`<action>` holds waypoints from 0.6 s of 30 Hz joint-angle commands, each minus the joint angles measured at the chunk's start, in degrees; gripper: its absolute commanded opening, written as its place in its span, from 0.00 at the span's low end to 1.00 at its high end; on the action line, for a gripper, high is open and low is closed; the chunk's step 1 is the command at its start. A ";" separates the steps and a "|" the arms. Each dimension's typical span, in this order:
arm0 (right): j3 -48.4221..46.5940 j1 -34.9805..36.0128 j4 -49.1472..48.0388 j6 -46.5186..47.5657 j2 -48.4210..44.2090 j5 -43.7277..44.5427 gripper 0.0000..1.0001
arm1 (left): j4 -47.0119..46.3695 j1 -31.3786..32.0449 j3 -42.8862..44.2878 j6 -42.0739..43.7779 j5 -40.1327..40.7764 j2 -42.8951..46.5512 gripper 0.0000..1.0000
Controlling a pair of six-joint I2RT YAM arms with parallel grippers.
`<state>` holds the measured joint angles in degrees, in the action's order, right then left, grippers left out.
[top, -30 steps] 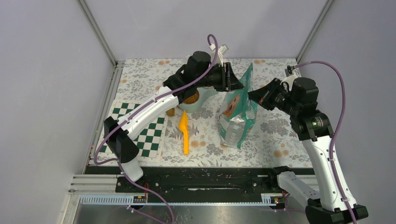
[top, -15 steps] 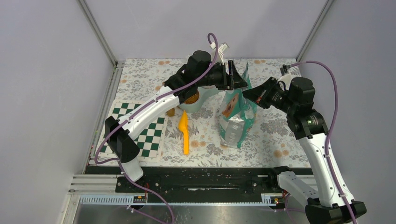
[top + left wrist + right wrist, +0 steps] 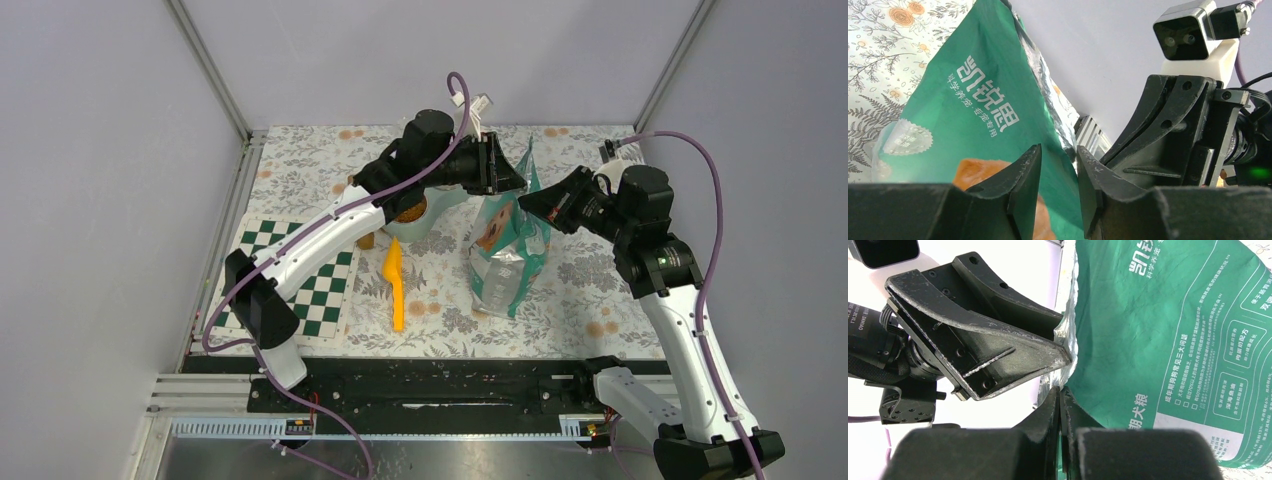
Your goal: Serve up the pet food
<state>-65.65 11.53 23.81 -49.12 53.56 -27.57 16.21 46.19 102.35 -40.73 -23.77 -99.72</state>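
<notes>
The teal-and-silver bag [image 3: 508,245] stands upright on the floral cloth, its top between both grippers. My right gripper [image 3: 527,204] is shut on the bag's top edge [image 3: 1060,390]; the bag's printed side [image 3: 1168,325] fills that view. My left gripper [image 3: 516,170] is at the bag's top from the other side, its jaws a little apart, with the bag's teal panel [image 3: 973,100] showing in the gap [image 3: 1059,156]. Brown pet food [image 3: 408,212] lies in a pale bowl [image 3: 428,226] left of the bag. The inside of the bag is hidden.
An orange scoop [image 3: 397,285] lies flat on the cloth in front of the bowl. A green-and-white checkered mat [image 3: 300,280] lies at the left. A small brown object [image 3: 366,240] stands beside the bowl. Grey walls close the back and both sides.
My left jaws narrowed slightly at the bag's top. The right gripper shifted a little left with the bag's edge, and the bag's top leaned that way.
</notes>
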 commanded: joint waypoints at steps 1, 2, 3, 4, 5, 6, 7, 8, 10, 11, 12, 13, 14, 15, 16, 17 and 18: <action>0.07 0.17 3.45 -0.37 0.10 2.81 0.00 | -0.38 -0.05 1.82 1.80 1.65 1.79 0.32; 0.22 0.16 3.46 -0.77 -0.13 3.03 0.00 | -0.25 -0.05 1.69 1.99 1.92 1.95 0.32; 0.37 0.16 3.41 -1.01 -0.30 3.15 0.00 | -0.28 -0.10 1.40 2.24 2.21 2.17 0.32; 0.47 0.16 3.54 -1.33 -0.44 3.36 0.00 | -0.26 -0.06 1.18 2.30 2.61 2.35 0.32; 0.58 0.16 3.62 -1.56 -0.66 3.58 0.00 | -0.33 -0.05 0.85 2.33 2.93 2.64 0.31; 0.68 0.16 3.49 -1.82 -0.91 3.88 0.00 | -0.53 -0.05 0.55 2.40 3.13 2.85 0.29; 0.82 0.16 3.52 -2.04 -1.18 4.07 0.00 | -0.71 -0.05 0.20 2.35 3.12 3.00 0.27; 0.93 0.16 3.49 -2.30 -1.44 4.33 0.00 | -0.81 -0.05 0.04 2.22 3.12 3.04 0.23; 1.35 0.16 3.02 -3.05 -2.05 4.60 0.00 | -1.15 -0.05 -0.20 1.78 2.60 2.99 0.19; 1.54 0.12 2.79 -3.41 -2.32 4.72 0.00 | -1.21 -0.07 -0.35 1.44 2.41 3.04 0.16; 1.79 0.13 2.47 -3.70 -2.57 4.73 0.00 | -1.35 -0.05 -0.54 1.18 2.15 3.11 0.14; 2.02 0.18 2.12 -3.92 -2.74 4.65 0.00 | -1.42 -0.09 -0.69 1.03 1.91 3.00 0.12; 2.17 0.12 1.83 -4.03 -2.83 4.46 0.00 | -1.48 -0.06 -0.74 0.93 1.77 2.92 0.10; 2.18 0.15 1.77 -4.05 -2.82 4.25 0.00 | -1.48 -0.05 -0.78 0.82 1.56 2.80 0.09; 2.19 0.14 1.52 -4.05 -2.80 3.86 0.00 | -1.45 -0.06 -0.78 0.83 1.31 2.69 0.08; 2.19 0.14 1.41 -3.92 -2.76 3.58 0.00 | -1.53 -0.05 -0.75 0.83 1.01 2.57 0.08; 2.19 0.18 1.46 -3.81 -2.76 3.36 0.00 | -1.47 -0.05 -0.74 0.76 0.71 2.40 0.08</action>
<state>-64.18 11.57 24.45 -53.15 51.11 -24.93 15.75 46.41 102.02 -40.42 -23.16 -99.09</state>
